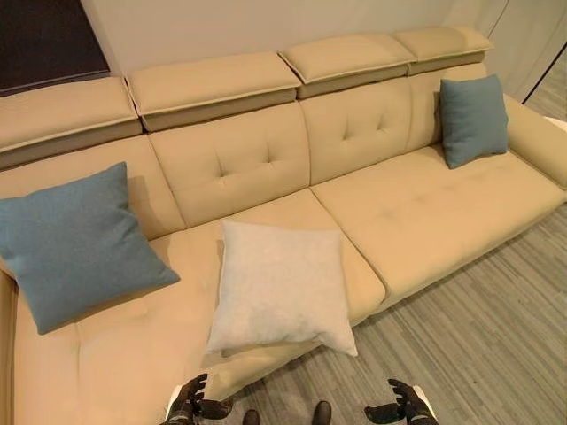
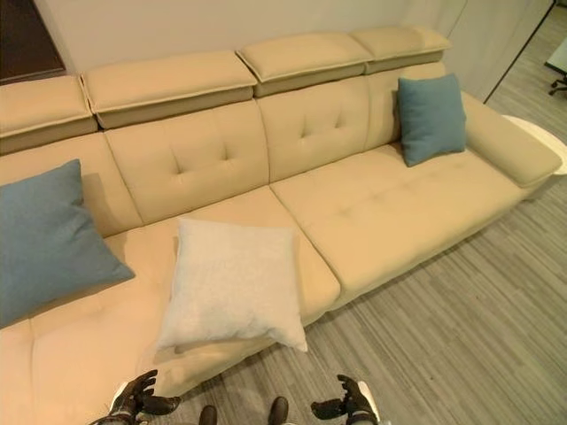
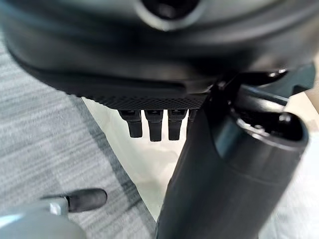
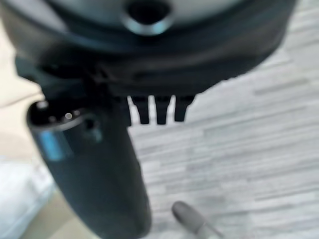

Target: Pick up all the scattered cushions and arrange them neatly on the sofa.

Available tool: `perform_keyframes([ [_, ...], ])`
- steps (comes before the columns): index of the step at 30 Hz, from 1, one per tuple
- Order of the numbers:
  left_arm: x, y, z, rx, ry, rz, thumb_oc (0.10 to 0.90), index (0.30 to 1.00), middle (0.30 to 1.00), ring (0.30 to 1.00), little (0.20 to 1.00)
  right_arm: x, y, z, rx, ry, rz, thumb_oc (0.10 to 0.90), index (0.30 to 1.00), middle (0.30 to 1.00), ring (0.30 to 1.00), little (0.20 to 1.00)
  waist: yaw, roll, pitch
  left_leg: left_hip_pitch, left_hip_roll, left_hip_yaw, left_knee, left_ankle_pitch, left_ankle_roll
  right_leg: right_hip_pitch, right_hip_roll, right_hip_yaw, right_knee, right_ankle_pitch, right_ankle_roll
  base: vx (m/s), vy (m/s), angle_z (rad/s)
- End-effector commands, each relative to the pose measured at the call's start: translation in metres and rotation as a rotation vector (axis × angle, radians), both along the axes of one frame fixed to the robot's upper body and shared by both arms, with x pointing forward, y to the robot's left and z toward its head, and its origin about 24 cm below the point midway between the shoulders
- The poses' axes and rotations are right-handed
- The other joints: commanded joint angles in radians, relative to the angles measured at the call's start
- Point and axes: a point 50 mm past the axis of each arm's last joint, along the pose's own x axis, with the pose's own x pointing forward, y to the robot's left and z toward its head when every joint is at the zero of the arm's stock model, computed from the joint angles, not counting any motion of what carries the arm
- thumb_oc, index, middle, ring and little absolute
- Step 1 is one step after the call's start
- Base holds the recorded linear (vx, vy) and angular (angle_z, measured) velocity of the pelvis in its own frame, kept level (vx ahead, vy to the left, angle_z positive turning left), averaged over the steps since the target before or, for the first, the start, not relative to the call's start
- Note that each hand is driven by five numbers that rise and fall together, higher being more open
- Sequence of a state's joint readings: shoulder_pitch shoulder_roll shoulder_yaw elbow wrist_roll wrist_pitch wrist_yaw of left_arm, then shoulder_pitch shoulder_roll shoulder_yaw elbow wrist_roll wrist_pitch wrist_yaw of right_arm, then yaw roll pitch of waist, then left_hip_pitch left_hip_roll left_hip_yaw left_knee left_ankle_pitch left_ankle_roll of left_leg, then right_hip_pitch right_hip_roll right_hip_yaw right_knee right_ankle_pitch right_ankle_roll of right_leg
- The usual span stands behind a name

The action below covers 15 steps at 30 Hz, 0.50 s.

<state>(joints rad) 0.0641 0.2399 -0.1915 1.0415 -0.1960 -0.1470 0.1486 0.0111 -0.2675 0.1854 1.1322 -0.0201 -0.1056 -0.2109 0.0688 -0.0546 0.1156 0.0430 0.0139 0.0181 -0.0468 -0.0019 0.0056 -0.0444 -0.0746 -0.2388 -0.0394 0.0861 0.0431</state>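
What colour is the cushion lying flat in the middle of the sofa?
The middle cushion is off-white, a pale cream. It shows best in the left eye view.

Grey striped floor (image 1: 478, 354) lies under a pale wall (image 1: 266, 27), with a dark panel (image 1: 44, 40) at its left.

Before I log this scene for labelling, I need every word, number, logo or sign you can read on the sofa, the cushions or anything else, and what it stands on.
None: no readable text in these views.
The beige sofa bears no tag or logo.
The white cushion and the two blue cushions are plain fabric.
The left hand and the right hand carry no legible marking.
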Motion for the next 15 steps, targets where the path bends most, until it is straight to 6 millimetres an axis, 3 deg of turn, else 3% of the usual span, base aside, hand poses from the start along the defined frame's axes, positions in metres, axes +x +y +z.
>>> perform_keyframes([
  [1, 0.029, 0.022, 0.019, 0.048, -0.163, 0.103, 0.8, 0.9, 0.9, 0.9, 0.9, 0.009, -0.04, 0.019, -0.15, -0.089, -0.023, 0.8, 0.9, 0.9, 0.9, 0.9, 0.002, -0.01, -0.027, -0.021, -0.036, -0.041, -0.03, -0.026, -0.02, 0.086, -0.024, -0.004, -0.024, -0.072, 0.105, 0.06, -0.101, 0.05],
  [5, 0.038, 0.042, 0.035, 0.101, -0.244, 0.114, 0.8, 0.9, 0.9, 0.9, 0.9, 0.019, -0.071, 0.042, -0.247, -0.172, -0.021, 0.8, 0.9, 0.9, 0.9, 0.9, -0.002, -0.009, -0.033, -0.008, -0.03, -0.044, -0.04, -0.023, -0.03, 0.11, -0.018, -0.013, -0.048, -0.072, 0.105, 0.03, -0.032, 0.18],
  [9, 0.038, 0.042, 0.035, 0.101, -0.244, 0.114, 0.8, 0.9, 0.9, 0.9, 0.9, 0.019, -0.071, 0.042, -0.247, -0.172, -0.021, 0.8, 0.9, 0.9, 0.9, 0.9, -0.002, -0.009, -0.033, -0.008, -0.03, -0.044, -0.04, -0.023, -0.03, 0.11, -0.018, -0.013, -0.048, -0.072, 0.105, 0.0, -0.001, 0.02],
  [10, 0.042, 0.048, 0.041, 0.118, -0.275, 0.116, 0.8, 0.9, 0.9, 0.9, 0.9, 0.024, -0.081, 0.051, -0.277, -0.209, -0.017, 0.8, 0.9, 0.9, 0.9, 0.9, -0.003, -0.008, -0.033, -0.008, -0.028, -0.043, -0.04, -0.023, -0.033, 0.108, -0.018, -0.015, -0.048, -0.074, 0.106, 0.04, 0.008, 0.01],
  [11, 0.053, 0.062, 0.059, 0.154, -0.36, 0.105, 0.8, 0.9, 0.9, 0.9, 0.9, 0.042, -0.111, 0.085, -0.366, -0.313, 0.006, 0.8, 0.9, 0.9, 0.9, 0.9, -0.005, -0.002, -0.04, -0.005, -0.024, -0.044, -0.04, -0.024, -0.04, 0.114, -0.019, -0.022, -0.048, -0.08, 0.109, 0.05, 0.021, 0.01],
  [12, 0.057, 0.064, 0.064, 0.153, -0.39, 0.111, 0.8, 0.9, 0.9, 0.9, 0.9, 0.053, -0.114, 0.097, -0.369, -0.372, 0.011, 0.8, 0.9, 0.9, 0.9, 0.9, -0.005, 0.001, -0.041, -0.003, -0.024, -0.043, -0.04, -0.027, -0.042, 0.118, -0.018, -0.024, -0.048, -0.083, 0.11, 0.05, 0.025, 0.03],
  [15, 0.067, 0.062, 0.072, 0.129, -0.456, 0.135, 0.8, 0.9, 0.9, 0.9, 0.9, 0.067, -0.11, 0.106, -0.337, -0.44, -0.002, 0.8, 0.9, 0.9, 0.9, 0.9, -0.005, 0.002, -0.042, -0.002, -0.022, -0.046, -0.04, -0.03, -0.044, 0.119, -0.019, -0.027, -0.048, -0.084, 0.111, 0.03, 0.019, 0.04],
])
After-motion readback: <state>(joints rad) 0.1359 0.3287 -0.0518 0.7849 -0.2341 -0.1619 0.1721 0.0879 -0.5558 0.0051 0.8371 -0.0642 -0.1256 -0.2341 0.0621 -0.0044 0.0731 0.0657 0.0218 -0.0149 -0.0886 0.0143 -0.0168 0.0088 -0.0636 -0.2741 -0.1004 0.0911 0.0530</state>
